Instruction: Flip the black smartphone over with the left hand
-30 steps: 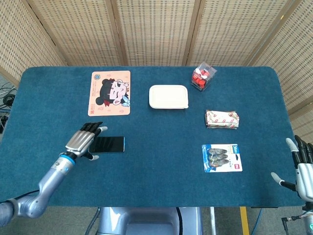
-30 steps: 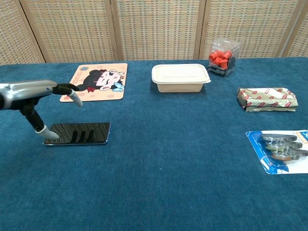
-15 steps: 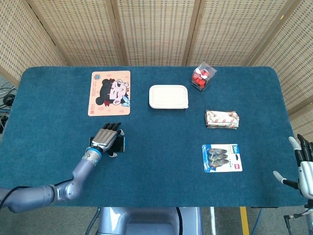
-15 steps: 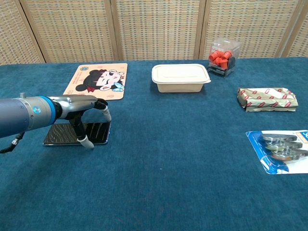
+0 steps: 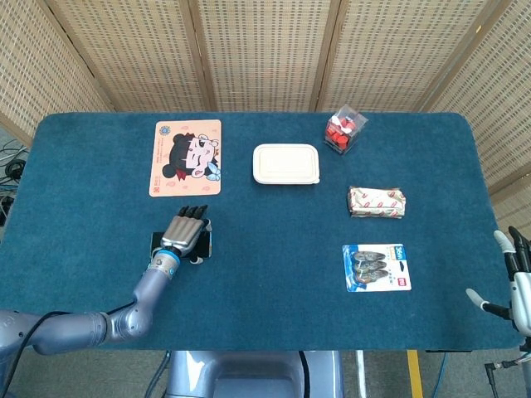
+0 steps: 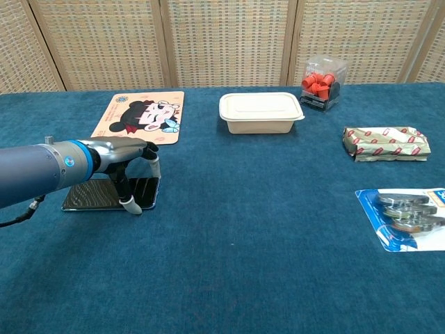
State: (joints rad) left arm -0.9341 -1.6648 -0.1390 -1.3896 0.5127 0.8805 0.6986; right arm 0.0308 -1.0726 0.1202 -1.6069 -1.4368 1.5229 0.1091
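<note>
We see a blue cloth table point(image 5: 274, 274) ringed by woven cane screens point(image 5: 265, 50). Left of centre, the black smartphone point(image 6: 90, 196) lies flat on the cloth under our left hand point(image 5: 184, 234), whose fingers point(image 6: 149, 154) arch apart over it, tips down at its right end. At the lower right edge, our right hand point(image 5: 516, 278) hangs spread, holding nothing. A lidded cream box point(image 5: 286, 163) hides its contents; a clear box point(image 5: 343, 130) holds red pieces.

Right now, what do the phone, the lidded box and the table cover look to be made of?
The black smartphone looks like glossy glass or plastic: its face mirrors the left hand above it. The cream lidded box looks like matte moulded pulp or plastic; which one is unclear. The table cover looks like blue felt or short-pile fabric, dull and finely textured.
</note>
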